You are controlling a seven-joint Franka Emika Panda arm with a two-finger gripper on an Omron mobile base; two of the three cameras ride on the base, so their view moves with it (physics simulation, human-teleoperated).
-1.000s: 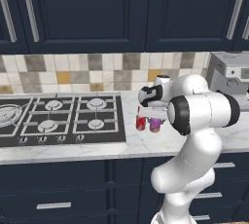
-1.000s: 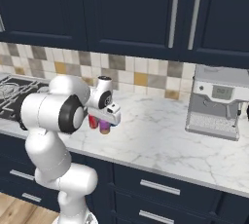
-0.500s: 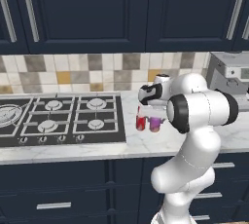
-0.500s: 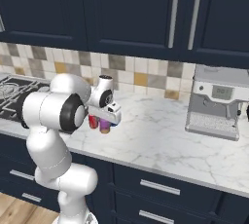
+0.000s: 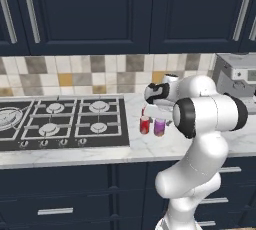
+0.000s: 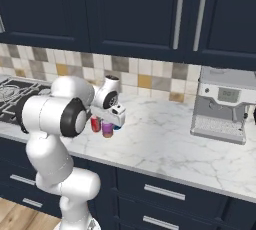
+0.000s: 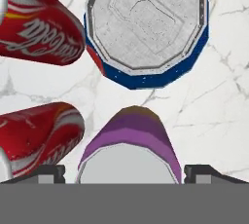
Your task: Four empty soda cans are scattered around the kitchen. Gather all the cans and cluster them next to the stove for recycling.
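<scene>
White marble counter runs in front of me in the left base view, with the black stove set into it on the left. Just right of the stove stand a red can and a purple can, close beside each other. The gripper hangs right above them, partly hidden behind the white arm. A steel coffee machine stands at the far right.

In the right base view the same red can and purple can stand on the counter under the gripper, and a bit of blue shows just behind them. A corner of the stove is at the left edge, and the coffee machine stands well apart on the right.

In the hand view I look straight down on the cluster. The purple can is between the two dark fingertips, which stand wide apart on each side of it; I see a small gap at both sides, so the jaws do not grip it. Beyond it stands a blue can with a silvery top. Two red cans are on the left, one higher and one lower. All four are near each other on the marble.
</scene>
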